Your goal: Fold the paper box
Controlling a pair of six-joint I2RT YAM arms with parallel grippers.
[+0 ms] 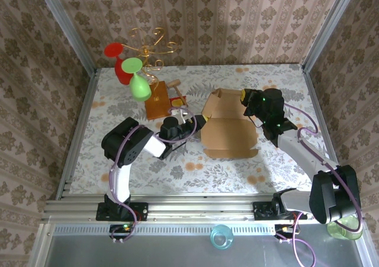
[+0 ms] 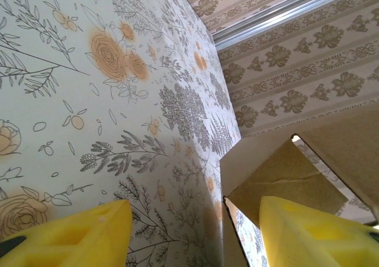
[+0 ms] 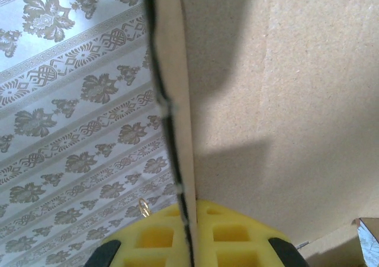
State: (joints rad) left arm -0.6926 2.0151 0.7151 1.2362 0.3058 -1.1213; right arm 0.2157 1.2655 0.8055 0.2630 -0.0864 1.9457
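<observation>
The paper box (image 1: 231,128), brown cardboard and partly raised, lies mid-table. My right gripper (image 1: 246,96) is at its far right corner, shut on an upright flap. In the right wrist view the yellow pads (image 3: 160,240) pinch the flap's thin edge (image 3: 177,131), and the flap's broad face (image 3: 284,101) runs off to the right. My left gripper (image 1: 200,121) sits at the box's left side, open. In the left wrist view its yellow fingers (image 2: 71,237) stand wide apart. A cardboard corner (image 2: 278,172) rises just inside the right finger, and nothing is gripped.
A wooden block (image 1: 159,99) with a gold wire stand (image 1: 151,42) is at the back left, with a red glass (image 1: 118,60) and a green glass (image 1: 140,86) hanging there. Patterned walls close in the table. A blue cup (image 1: 221,237) and a green cup (image 1: 343,228) sit below the near rail.
</observation>
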